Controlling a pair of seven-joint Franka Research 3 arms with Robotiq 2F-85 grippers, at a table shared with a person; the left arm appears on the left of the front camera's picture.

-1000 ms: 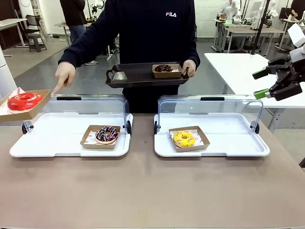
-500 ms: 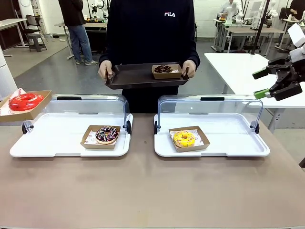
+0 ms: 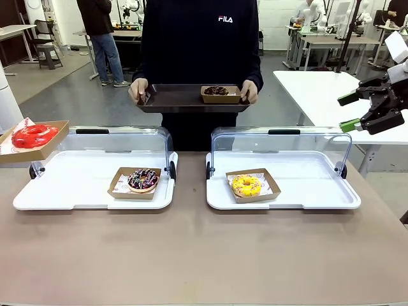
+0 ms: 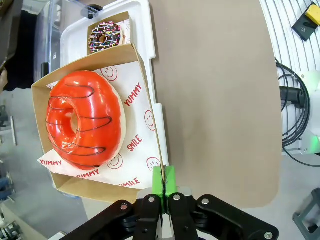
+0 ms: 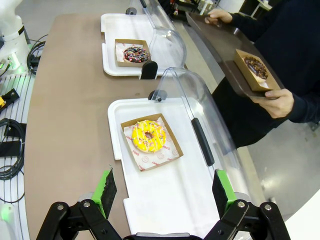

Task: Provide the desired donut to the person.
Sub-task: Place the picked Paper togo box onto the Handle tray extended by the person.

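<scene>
Jaws on the left arm are pinched closed on the wall of a cardboard box (image 4: pixel 145 90), the green pads (image 4: pixel 163 180) pressed together over its rim near one corner. Inside the box, on a paper liner (image 4: pixel 137 125) printed with red words and smiley faces, lies the red donut (image 4: pixel 85 120), glossy with thin dark stripes. Seen from the front, the box is at the far left, just beside the left end of a white tray (image 3: pixel 64 185). It looks lifted clear of the counter (image 3: pixel 204 255), though the picture's edge cuts it off, so I cannot be sure.

On the right arm the jaws are spread wide with nothing between them. They are held high past the counter's right end, in front of a neighbouring white table (image 3: pixel 312 89).

Across the counter stands the person (image 3: pixel 201 44) in a black sweatshirt, holding a dark serving tray (image 3: pixel 178 99) level with both hands at waist height. A small box with a chocolate donut (image 3: pixel 216 91) rests on its right part, well apart from the red donut.

Two white trays lie side by side on the counter, each with its clear lid (image 3: pixel 280 143) tipped up at the back. The left one holds a sprinkled donut (image 3: pixel 143 179) in its box near the right end. The second tray (image 3: pixel 312 185) holds a yellow donut (image 3: pixel 246 185) in its box towards the left end.
</scene>
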